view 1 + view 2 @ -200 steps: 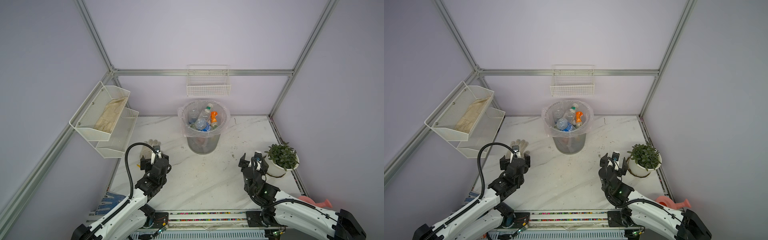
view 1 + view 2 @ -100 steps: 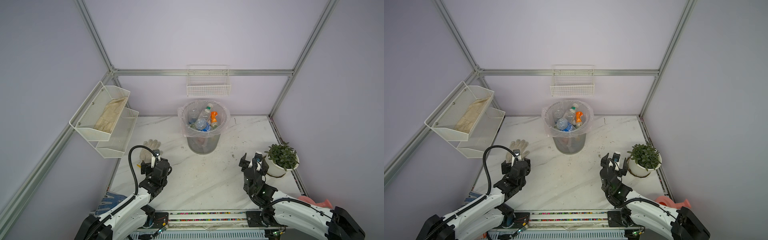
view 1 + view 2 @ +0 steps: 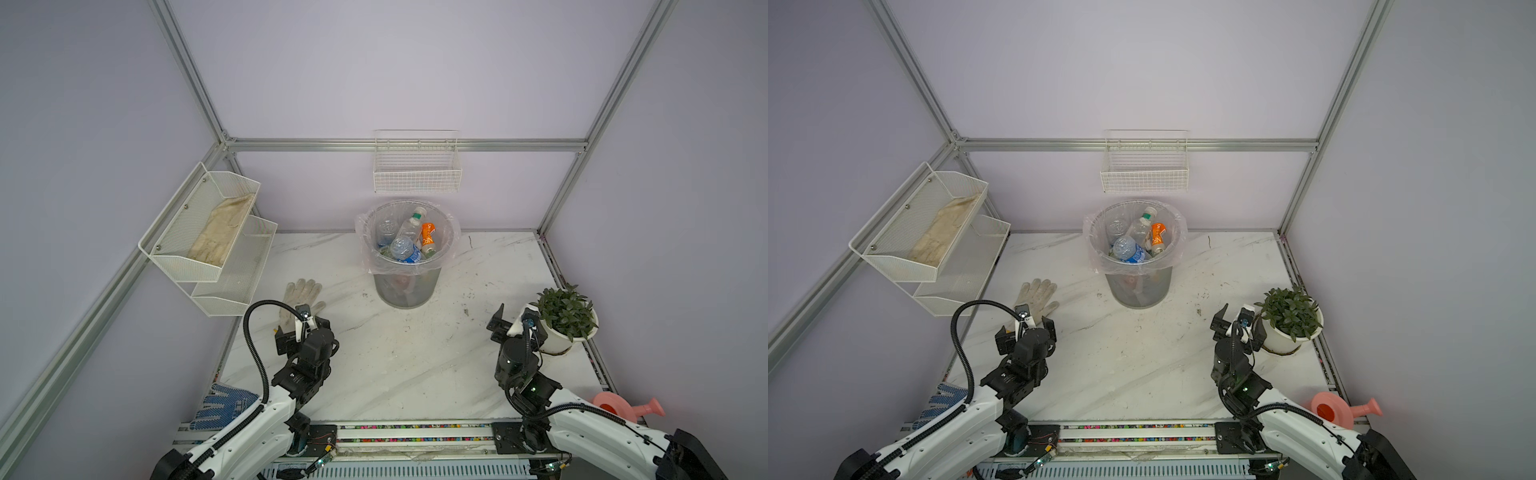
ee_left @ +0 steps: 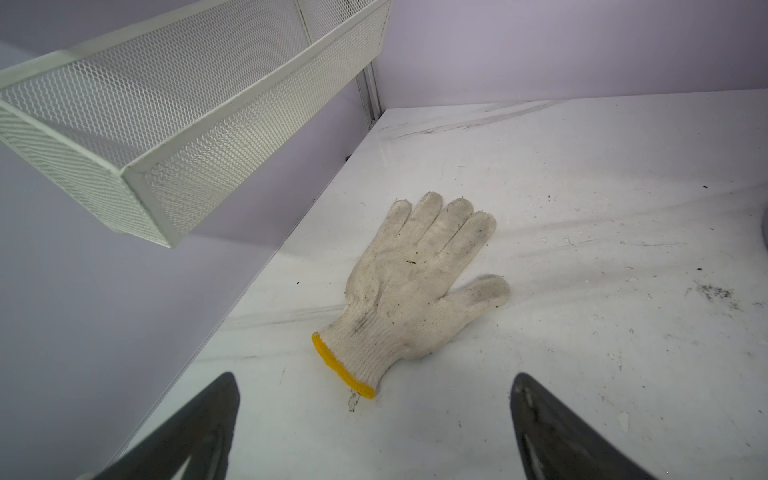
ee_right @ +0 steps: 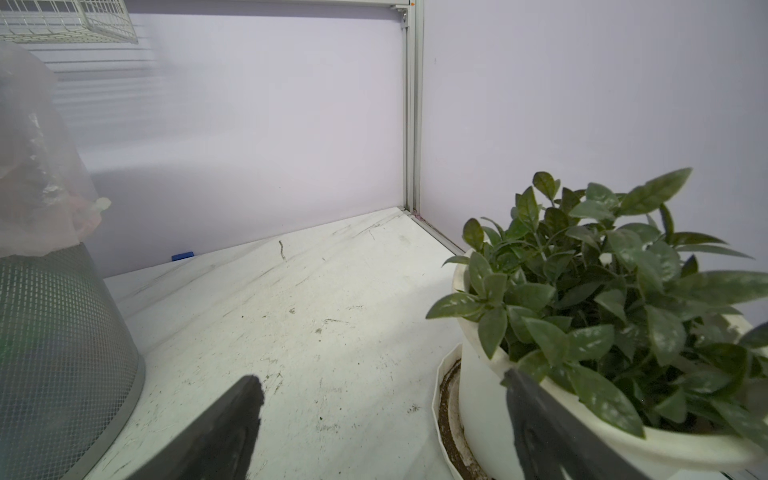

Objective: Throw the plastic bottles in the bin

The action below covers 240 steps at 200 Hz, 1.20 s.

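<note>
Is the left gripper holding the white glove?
No, the left gripper is open and the glove lies flat on the table, untouched.

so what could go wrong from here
The right fingers stand open right beside the plant pot; a sideways swing could tip it. The left fingers are open near the glove and could snag it. All visible bottles sit in the bin, so another grab could take the wrong thing.

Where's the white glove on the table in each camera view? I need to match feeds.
Both top views: glove lies left of the bin, just beyond the left gripper.
Left wrist: glove mid-picture, past the open jaws.
Right wrist: not in it.
Shared landmark: the white mesh shelf.
</note>
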Available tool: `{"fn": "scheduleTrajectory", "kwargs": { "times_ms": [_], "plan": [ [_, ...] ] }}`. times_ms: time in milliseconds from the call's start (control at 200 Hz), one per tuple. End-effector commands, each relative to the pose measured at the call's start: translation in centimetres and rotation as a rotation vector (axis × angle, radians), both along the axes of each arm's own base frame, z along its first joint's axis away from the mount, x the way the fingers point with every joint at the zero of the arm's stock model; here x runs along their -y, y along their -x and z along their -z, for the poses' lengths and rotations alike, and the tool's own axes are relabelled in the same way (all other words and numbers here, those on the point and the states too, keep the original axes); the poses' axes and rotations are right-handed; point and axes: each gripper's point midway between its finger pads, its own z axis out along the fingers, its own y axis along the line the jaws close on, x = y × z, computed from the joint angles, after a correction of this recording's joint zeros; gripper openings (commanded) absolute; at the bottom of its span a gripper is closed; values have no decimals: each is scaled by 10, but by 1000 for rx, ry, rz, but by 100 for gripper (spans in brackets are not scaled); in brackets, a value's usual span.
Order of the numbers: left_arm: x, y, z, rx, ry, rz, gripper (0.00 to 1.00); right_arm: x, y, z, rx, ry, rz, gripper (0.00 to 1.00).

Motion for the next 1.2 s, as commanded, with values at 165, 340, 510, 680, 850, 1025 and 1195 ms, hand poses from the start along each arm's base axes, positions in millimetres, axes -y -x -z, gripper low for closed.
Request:
{"fn": "scheduleTrajectory", "kwargs": {
  "times_ms": [165, 340, 510, 680, 850, 1025, 1195],
  "plan": [
    [-8, 1, -7, 82, -1, -57, 100, -3, -5, -10, 51, -4, -28, 97],
    [-7, -2, -8, 88, -19, -51, 100, -5, -10, -11, 66, 9, -58, 97],
    [-6, -6, -11, 117, -22, -44, 100, -2, -15, -12, 76, 8, -65, 97],
    [-7, -9, -13, 134, -24, -45, 100, 2, -18, -12, 94, 1, -59, 96],
    [-13, -10, -15, 164, -13, -72, 100, 4, -22, -12, 107, 1, -58, 94],
    [-17, -15, -16, 192, 4, -80, 100, 5, -30, -11, 109, 3, -64, 90],
    [-20, -22, -16, 205, 3, -84, 100, 4, -38, -10, 111, 10, -90, 90]
  ]
}}
